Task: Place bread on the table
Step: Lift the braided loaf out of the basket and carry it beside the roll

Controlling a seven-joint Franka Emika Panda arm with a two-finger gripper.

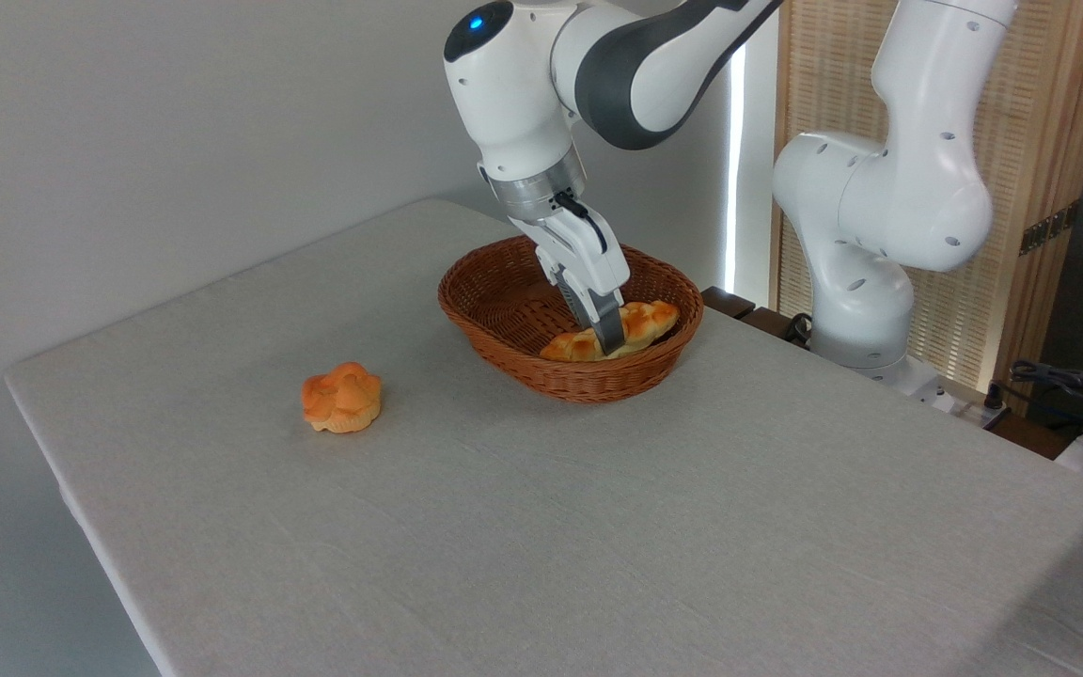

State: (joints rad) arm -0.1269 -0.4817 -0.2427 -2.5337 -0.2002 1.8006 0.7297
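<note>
I see an evenly bright, sharp picture with soft, diffuse light. A narrow overexposed strip of daylight (737,169) glares at one o'clock. The light grey cloth-topped table (598,527) carries only faint shadows, darkening slightly toward five o'clock; no blur, no edge distortion.

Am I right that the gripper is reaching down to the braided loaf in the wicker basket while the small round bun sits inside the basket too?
Not quite. The camera view shows the small round bun on the table, left of the basket, not inside. The gripper does reach down to the braided loaf in the basket.
</note>
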